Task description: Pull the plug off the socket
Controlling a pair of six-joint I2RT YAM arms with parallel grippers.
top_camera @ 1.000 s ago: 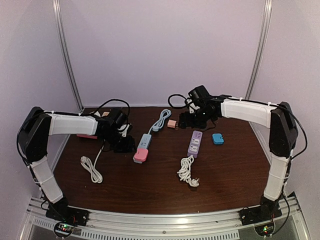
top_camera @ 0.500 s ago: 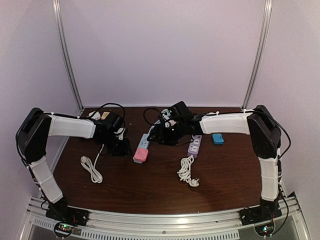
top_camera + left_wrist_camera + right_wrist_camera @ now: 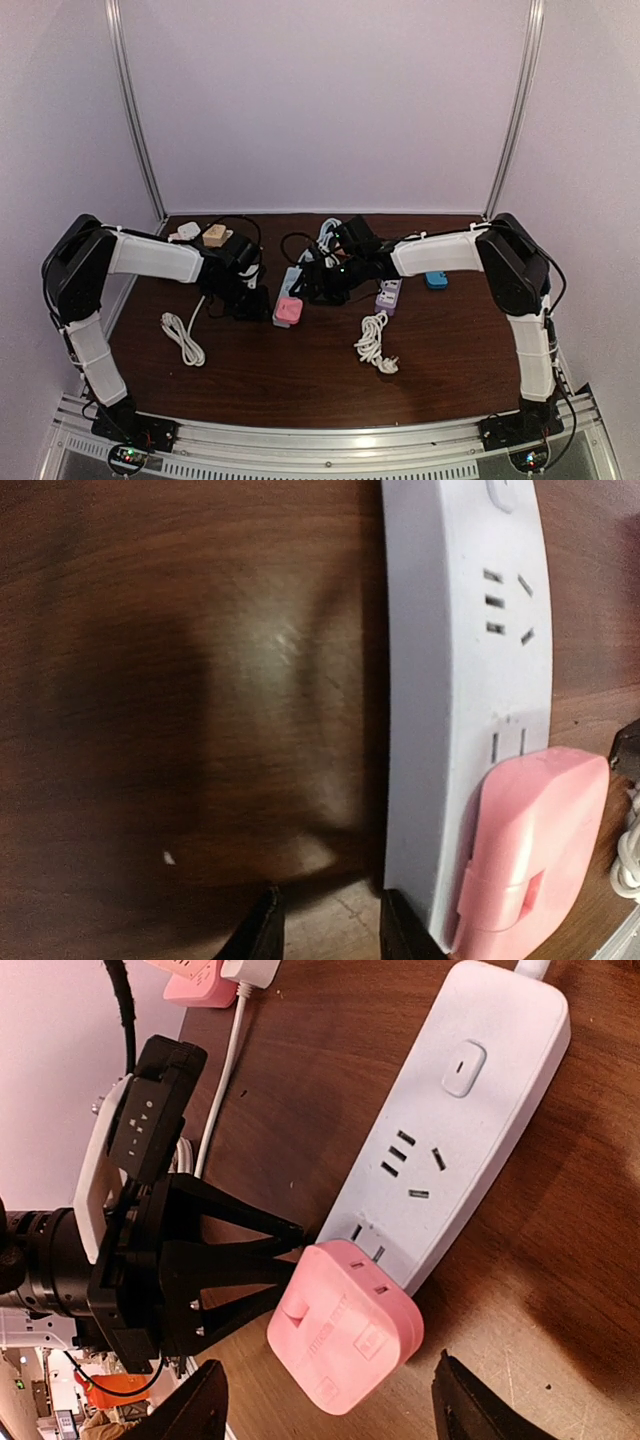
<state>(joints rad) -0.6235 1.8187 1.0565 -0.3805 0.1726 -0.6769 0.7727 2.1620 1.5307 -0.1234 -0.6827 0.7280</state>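
A pink plug (image 3: 289, 311) (image 3: 345, 1330) (image 3: 535, 850) sits in the near end of a pale socket strip (image 3: 293, 280) (image 3: 450, 1140) (image 3: 460, 680) lying flat on the table. My right gripper (image 3: 330, 1405) (image 3: 322, 285) is open wide, and the plug lies between and just ahead of its fingertips without touching them. My left gripper (image 3: 330, 935) (image 3: 252, 300) is low at the strip's left side. Its jaws stand a narrow gap apart over bare wood, with one fingertip (image 3: 400, 930) against the strip's edge beside the plug.
A purple strip (image 3: 388, 290) with a coiled white cord (image 3: 375, 345) lies right of centre, and a blue plug (image 3: 435, 278) sits beyond it. Another white cord (image 3: 183, 338) lies at the left. Small adapters (image 3: 215, 236) sit at the back left. Walls enclose the table.
My right arm has swung left from the back right to the pink plug. The left gripper has edged up to the strip's side and its jaws have narrowed.
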